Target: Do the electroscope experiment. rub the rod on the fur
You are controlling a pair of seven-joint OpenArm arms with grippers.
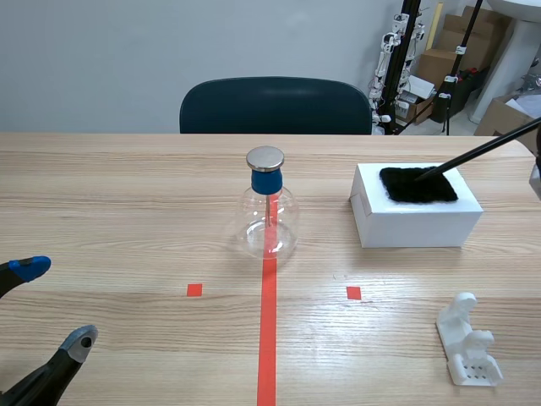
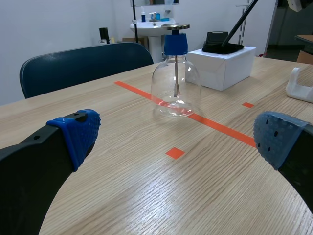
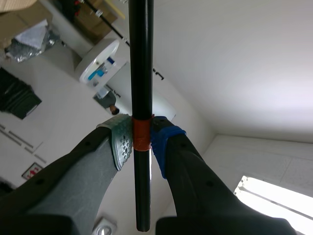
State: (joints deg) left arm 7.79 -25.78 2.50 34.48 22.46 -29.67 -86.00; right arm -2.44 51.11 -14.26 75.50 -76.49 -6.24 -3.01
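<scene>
The right gripper (image 3: 141, 142) clamps a thin black rod (image 3: 139, 58), tip touching the black fur patch (image 1: 418, 185). The left gripper (image 2: 178, 135) gapes empty.

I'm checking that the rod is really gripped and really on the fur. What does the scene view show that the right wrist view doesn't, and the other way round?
Of these two, only the scene view: the rod with its tip on the black fur atop the white box, plus the electroscope, the white stand and the open left tool. Only the right wrist view: the right tool shut on the rod at its orange band. Both: the black rod.
</scene>
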